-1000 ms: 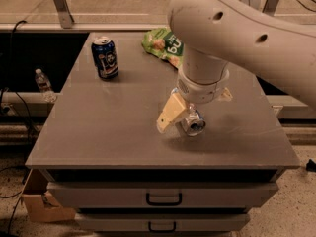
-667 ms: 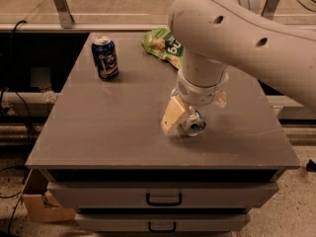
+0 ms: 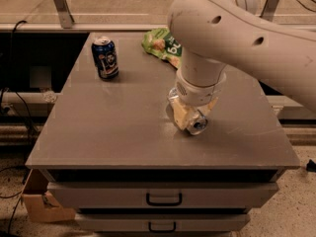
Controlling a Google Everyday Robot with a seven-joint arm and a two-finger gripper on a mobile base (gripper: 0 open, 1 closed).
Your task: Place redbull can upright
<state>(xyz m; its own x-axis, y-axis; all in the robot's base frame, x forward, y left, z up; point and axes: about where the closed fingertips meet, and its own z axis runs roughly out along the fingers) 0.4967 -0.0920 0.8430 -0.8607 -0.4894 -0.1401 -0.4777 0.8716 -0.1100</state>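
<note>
two drawers [image 3: 163, 197] sit under the worktop's [image 3: 108, 142] front edge. right of centre, the pincer [image 3: 193, 120] is closing around the redbull can [image 3: 200, 128], which is tilted low over the surface with its silver top facing forward. open room lies to the left. a blue can [image 3: 105, 58] stands far left, and a green bag [image 3: 162, 46] lies behind the arm [image 3: 232, 28].

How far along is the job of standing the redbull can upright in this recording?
Done: the gripper is closing around the redbull can, low over the right half of the table. In hand: the can is tilted, silver top towards the camera, not upright. Left: turn it vertical, set it down and release it. The dark-blue can and the green snack bag sit apart at the back.
</note>
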